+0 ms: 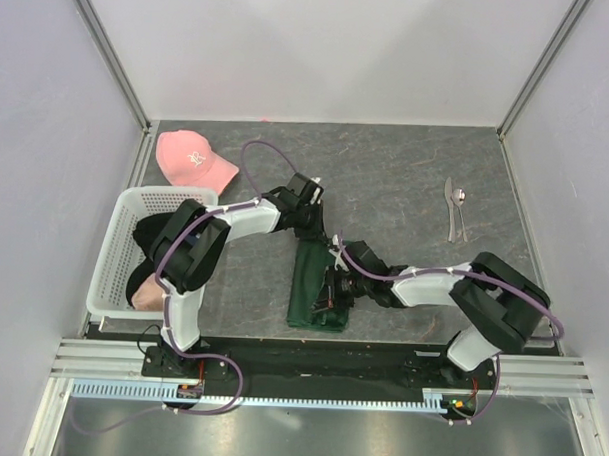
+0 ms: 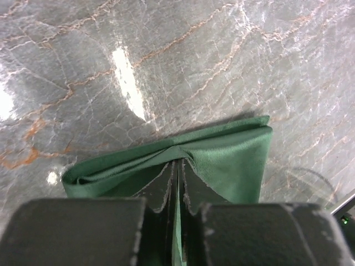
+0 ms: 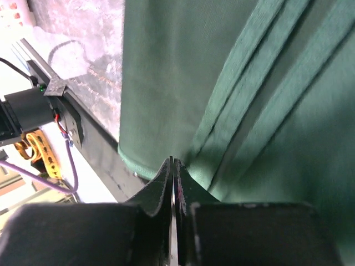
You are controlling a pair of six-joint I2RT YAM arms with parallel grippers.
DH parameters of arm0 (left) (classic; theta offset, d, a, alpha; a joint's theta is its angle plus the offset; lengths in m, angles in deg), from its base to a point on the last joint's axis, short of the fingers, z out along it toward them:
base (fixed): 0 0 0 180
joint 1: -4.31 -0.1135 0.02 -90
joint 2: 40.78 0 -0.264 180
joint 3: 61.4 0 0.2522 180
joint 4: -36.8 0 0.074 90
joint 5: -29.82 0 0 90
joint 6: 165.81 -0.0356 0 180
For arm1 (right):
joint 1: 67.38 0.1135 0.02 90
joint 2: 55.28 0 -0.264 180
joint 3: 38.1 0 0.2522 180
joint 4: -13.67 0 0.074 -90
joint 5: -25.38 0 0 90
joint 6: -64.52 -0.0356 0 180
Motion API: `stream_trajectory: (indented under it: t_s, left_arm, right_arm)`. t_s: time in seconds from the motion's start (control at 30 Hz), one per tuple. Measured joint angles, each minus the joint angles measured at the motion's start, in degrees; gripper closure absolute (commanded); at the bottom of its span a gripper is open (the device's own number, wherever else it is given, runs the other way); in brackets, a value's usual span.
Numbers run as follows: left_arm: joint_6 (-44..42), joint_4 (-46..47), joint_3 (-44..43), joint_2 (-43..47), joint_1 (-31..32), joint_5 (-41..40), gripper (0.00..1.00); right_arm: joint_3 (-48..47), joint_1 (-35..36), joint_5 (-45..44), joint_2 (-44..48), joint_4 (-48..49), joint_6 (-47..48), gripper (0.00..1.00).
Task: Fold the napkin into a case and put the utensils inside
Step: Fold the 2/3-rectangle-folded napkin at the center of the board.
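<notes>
Dark green folded cloth napkin (image 1: 315, 288) lies lower centre of the top view as a long narrow strip btw. the two arms, on the grey marbled table (image 1: 407, 172). At its upper end the left gripper (image 1: 312, 231) is clenched on a fold (green shows btw. its fingers in the wrist view). Over the strip's lower end the right gripper (image 1: 332, 289) has jaws pressed together; can't tell if cloth is caught. Two shiny silver metal utensils (image 1: 456, 208) lie upper right, well apart from the napkin.

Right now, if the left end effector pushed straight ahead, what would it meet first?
The napkin; the left end effector is shut on its fold. Beyond, probably the table; depth unclear.
</notes>
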Motion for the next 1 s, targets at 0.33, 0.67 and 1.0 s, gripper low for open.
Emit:
stream_trajectory:
  t_s: [0.33,0.67,1.0]
  left_arm:
    - [-1.01,-5.07,8.26,21.59,3.87,-2.62,0.38]
    - [7.87,-17.35,6.97,23.1,35.15,-26.08,0.39]
    - [17.4,-33.4,-9.6,-0.24,44.61,-39.52,0.43]
  right_arm:
    - [-2.82,-10.45,-5.2,24.55,-19.78,4.85,0.23]
    - [-2.8,-32.06,-15.76,30.36,-41.55,12.33,0.11]
    - [-2.75,-38.12,-11.5,28.09,-43.25,19.23,0.11]
